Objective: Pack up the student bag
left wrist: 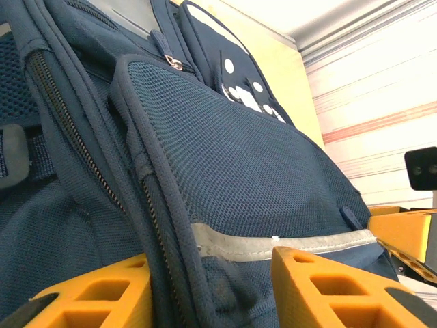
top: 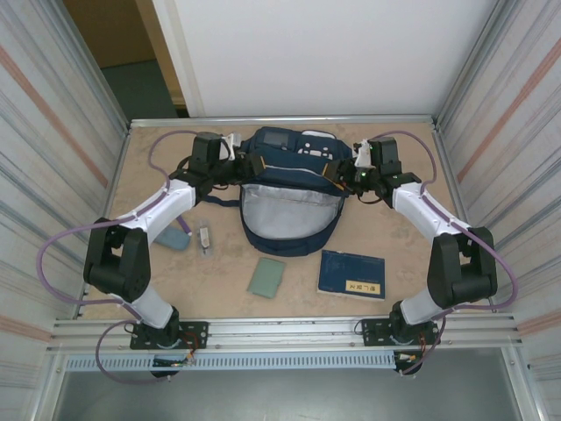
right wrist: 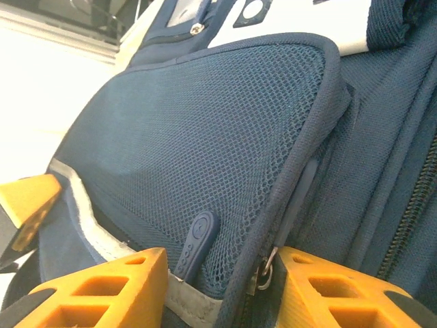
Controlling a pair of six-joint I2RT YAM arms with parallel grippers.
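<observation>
The student bag (top: 289,189) is a navy backpack standing at the back middle of the table, its main compartment gaping toward me with pale grey lining showing. My left gripper (top: 235,163) is at the bag's left side. In the left wrist view its orange fingers (left wrist: 95,294) flank a fold of navy seam and zipper, so the left gripper (left wrist: 212,263) is shut on the student bag (left wrist: 232,157). My right gripper (top: 349,178) is at the bag's right side. There the right gripper (right wrist: 222,256) is part open and opening on the student bag (right wrist: 205,137), its fingers either side of the mesh pocket's edge, beside a zipper pull (right wrist: 194,242).
On the table in front of the bag lie a dark blue book with a yellow label (top: 351,274), a flat grey-green item (top: 266,276), a teal item (top: 173,238) and a small white item (top: 204,237). Corrugated walls close both sides.
</observation>
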